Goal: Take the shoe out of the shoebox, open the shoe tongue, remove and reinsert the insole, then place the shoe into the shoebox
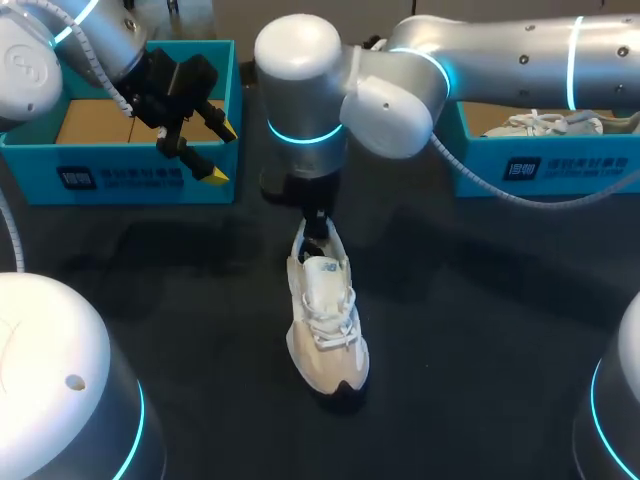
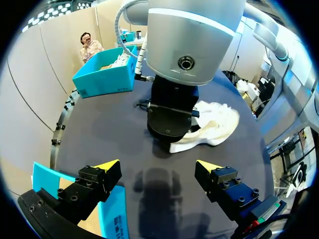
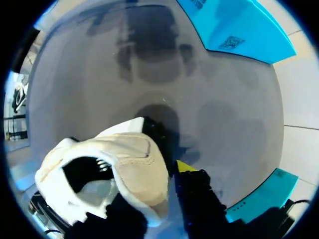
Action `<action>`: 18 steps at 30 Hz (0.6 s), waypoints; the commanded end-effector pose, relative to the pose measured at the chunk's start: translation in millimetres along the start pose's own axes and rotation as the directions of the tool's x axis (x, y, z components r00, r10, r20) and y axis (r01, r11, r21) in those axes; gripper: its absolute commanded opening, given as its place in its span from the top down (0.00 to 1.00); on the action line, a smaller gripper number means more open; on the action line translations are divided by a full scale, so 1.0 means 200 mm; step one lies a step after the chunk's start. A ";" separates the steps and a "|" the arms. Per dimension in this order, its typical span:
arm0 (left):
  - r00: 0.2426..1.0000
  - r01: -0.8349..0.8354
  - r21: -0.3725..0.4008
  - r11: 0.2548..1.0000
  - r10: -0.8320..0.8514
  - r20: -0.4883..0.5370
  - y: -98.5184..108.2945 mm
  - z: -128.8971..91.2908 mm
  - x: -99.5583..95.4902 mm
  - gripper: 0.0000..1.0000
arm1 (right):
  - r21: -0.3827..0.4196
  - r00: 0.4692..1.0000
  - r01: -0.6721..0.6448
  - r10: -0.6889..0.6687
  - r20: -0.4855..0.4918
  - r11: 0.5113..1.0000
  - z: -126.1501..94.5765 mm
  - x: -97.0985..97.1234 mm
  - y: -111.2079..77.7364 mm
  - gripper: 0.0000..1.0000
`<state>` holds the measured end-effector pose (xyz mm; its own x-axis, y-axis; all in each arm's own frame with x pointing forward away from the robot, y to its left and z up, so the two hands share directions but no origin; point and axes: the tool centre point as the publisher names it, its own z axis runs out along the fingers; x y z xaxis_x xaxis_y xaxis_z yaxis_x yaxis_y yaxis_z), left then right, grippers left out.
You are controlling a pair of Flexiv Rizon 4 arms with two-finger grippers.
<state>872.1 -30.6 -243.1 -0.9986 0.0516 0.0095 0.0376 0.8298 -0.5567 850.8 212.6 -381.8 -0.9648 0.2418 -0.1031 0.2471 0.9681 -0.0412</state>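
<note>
Shoe (image 1: 325,320) out on the table (image 1: 480,330), right tool (image 1: 315,225) at its heel.
Head view: the shoe stands mid-table, toe toward the near edge; the left tool (image 1: 222,152) hangs released over the far-left shoebox (image 1: 120,175). Left wrist view: the shoe (image 2: 217,127) lies behind the right tool. Right wrist view: the heel (image 3: 144,164) is against the tool; I cannot tell its grip.

shoe (image 1: 325,320) heel hidden, right fingers (image 1: 316,225) covering

Two shoeboxes (image 1: 120,175) (image 1: 545,168), one shoe (image 1: 325,320), another boxed (image 1: 540,125)
</note>
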 end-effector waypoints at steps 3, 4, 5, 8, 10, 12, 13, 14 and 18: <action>1.000 0.001 -0.003 1.000 -0.001 -0.002 0.00 0.00 0.00 0.00 | 0.004 1.000 -0.010 0.010 0.015 1.000 -0.13 0.04 -0.03 1.00; 1.000 0.001 -0.003 1.000 -0.001 -0.002 0.00 0.00 0.00 0.00 | 0.017 1.000 -0.018 0.018 0.015 1.000 -0.15 0.04 -0.05 1.00; 1.000 0.001 -0.003 1.000 -0.001 -0.002 0.00 0.00 0.00 0.00 | 0.016 1.000 -0.021 0.020 0.021 1.000 -0.19 0.05 -0.06 1.00; 1.000 0.001 -0.003 1.000 -0.001 -0.002 0.00 0.00 0.00 0.00 | 0.015 1.000 -0.021 0.020 0.021 1.000 -0.20 0.06 -0.07 1.00; 1.000 0.001 -0.003 1.000 -0.001 -0.002 0.00 0.00 0.00 0.00 | 0.015 1.000 -0.021 0.020 0.021 1.000 -0.20 0.06 -0.07 1.00; 1.000 0.001 -0.003 1.000 -0.001 -0.002 0.00 0.00 0.00 0.00 | 0.015 1.000 -0.021 0.020 0.021 1.000 -0.20 0.06 -0.07 1.00; 1.000 0.001 -0.003 1.000 -0.001 -0.002 0.00 0.00 0.00 0.00 | 0.044 0.998 -0.057 0.056 0.029 0.997 -0.34 0.08 -0.13 1.00; 1.000 0.001 -0.003 1.000 -0.001 -0.002 0.00 0.00 0.00 0.00 | 0.039 0.997 -0.066 0.064 0.038 0.997 -0.50 0.11 -0.20 1.00; 1.000 0.001 -0.003 1.000 -0.001 -0.002 0.00 0.00 0.00 0.00 | 0.044 0.995 -0.082 0.079 0.057 0.996 -0.69 0.12 -0.28 1.00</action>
<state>872.1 -30.8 -243.2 -0.9986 0.0517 0.0096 0.0376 0.8298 -0.5567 824.9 195.6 -321.4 -0.9398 0.3158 -0.1308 0.3287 0.9399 -0.0926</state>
